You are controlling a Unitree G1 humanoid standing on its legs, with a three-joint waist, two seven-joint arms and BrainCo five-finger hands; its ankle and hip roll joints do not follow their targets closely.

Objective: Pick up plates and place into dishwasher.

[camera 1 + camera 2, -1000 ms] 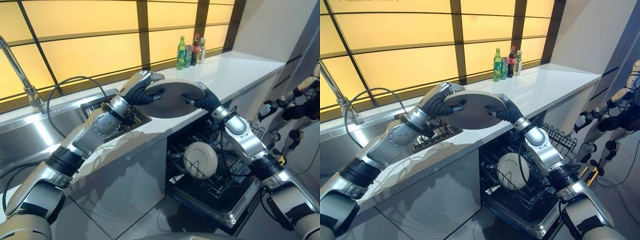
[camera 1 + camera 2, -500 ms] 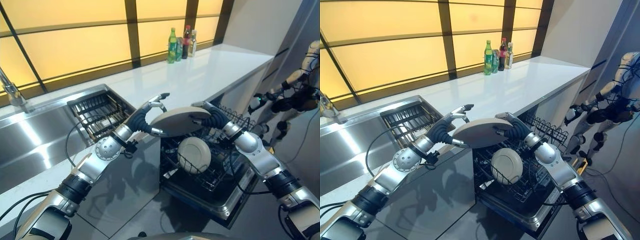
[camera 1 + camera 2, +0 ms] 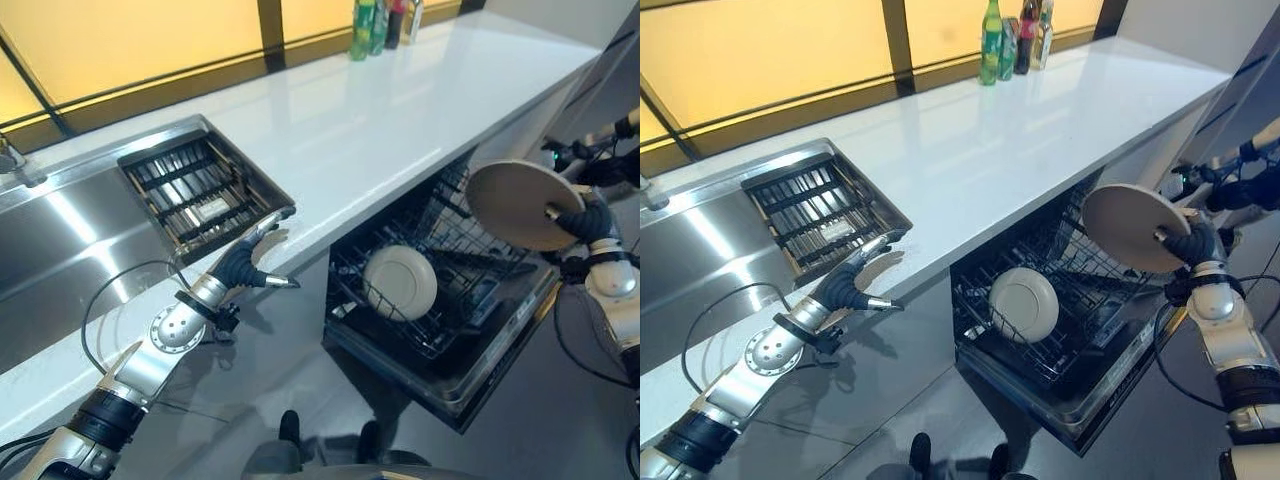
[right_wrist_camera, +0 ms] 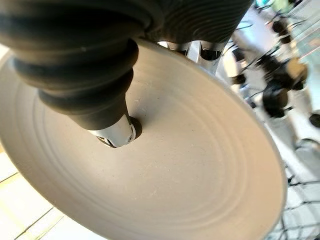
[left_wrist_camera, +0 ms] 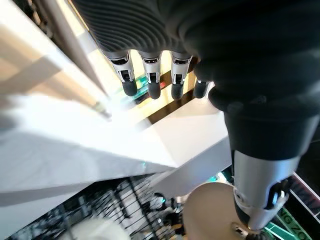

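Beige plate (image 3: 520,203) pinched in right hand (image 3: 585,222) fingers above dishwasher (image 3: 440,300); left hand (image 3: 243,265) fingers spread.

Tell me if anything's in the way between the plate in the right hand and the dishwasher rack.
Nothing visible blocks it. The right hand holds the grey plate tilted above the open dishwasher rack. One white plate already stands in the rack toward its left side; the wire slots to its right look free. The left hand hangs by the counter edge.

Kitchen, white countertop (image 3: 380,110), steel sink (image 3: 60,250), open dishwasher (image 3: 450,300), bottles (image 3: 1015,35) by window
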